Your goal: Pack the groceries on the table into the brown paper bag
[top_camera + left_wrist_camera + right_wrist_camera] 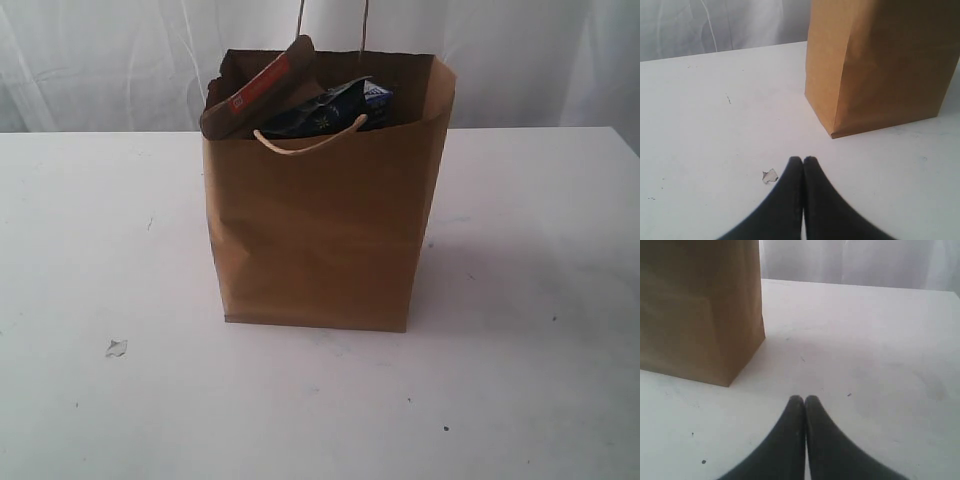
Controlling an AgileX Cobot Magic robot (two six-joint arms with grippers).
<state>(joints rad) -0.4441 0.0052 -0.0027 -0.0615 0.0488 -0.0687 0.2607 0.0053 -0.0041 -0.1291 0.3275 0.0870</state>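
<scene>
Two black pincers, one on each arm you are driving, are pressed together with nothing between their tips. Your left pincer [803, 159] points across the white worktop [700, 100] toward a bottom corner of the brown paper bag [880, 65], which stands apart from the tips. A small grey-white scrap [770, 175] lies on the worktop just beside that pincer's tip. Your right pincer [804, 398] likewise points over bare worktop, with another bottom corner of the bag ahead of it and apart from it; a few dark specks [703, 461] dot the surface near it. In the exterior view the bag stands upright near the middle of the worktop, its mouth open at the top. One twisted paper handle [300, 151] droops over the front wall of the bag, and the other rises straight up at the back and runs out of the picture. Groceries reach the bag's rim: a flat brown packet [255, 95] with a red-orange label leans out over the left edge of the mouth, and beside it a dark blue wrapper [330, 112] with a blue-and-white corner shows above the front wall. Their print is too small to read. The scrap lies on the worktop well left of the bag and nearer the camera. A white curtain [100, 60] hangs behind the worktop.
</scene>
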